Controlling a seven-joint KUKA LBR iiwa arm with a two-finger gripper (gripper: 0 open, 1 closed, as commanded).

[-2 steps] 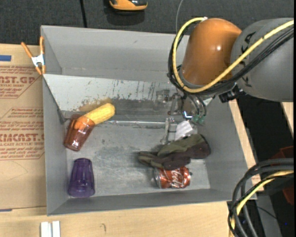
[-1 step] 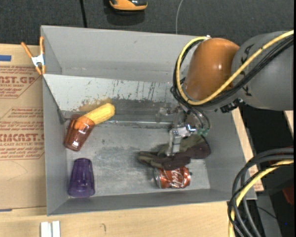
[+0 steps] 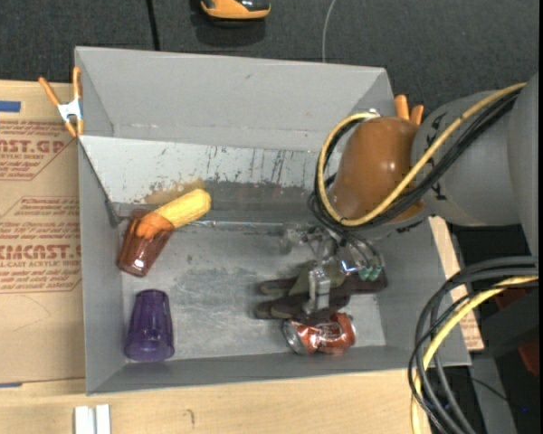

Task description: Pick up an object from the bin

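1. Dark flooring lies behind a grey metal bin [image 3: 235,98], which sits on a light wooden surface.
2. Arm: enters from the right. An orange cover [image 3: 376,165] on the wrist and yellow-and-black cables [image 3: 326,165] hang above the right half of the bin.
3. Gripper [image 3: 319,287]: positioned low over the lower right part of the bin floor. Whether it is apart, together or clamped on anything cannot be told.
4. At the gripper: dark brown, elongated parts, exact kind unclear, pointing to the left.
5. A crushed red can [image 3: 321,334] lies just below the gripper, touching the dark brown parts.
6. Left side, well apart from the gripper:
   - a yellow corn cob [image 3: 183,208] at the foot of the back wall;
   - an orange piece [image 3: 148,227] touching the cob's lower end;
   - a red-brown cup [image 3: 136,253] on its side beside that piece;
   - a purple cup [image 3: 148,325], mouth downward, near the lower left corner.
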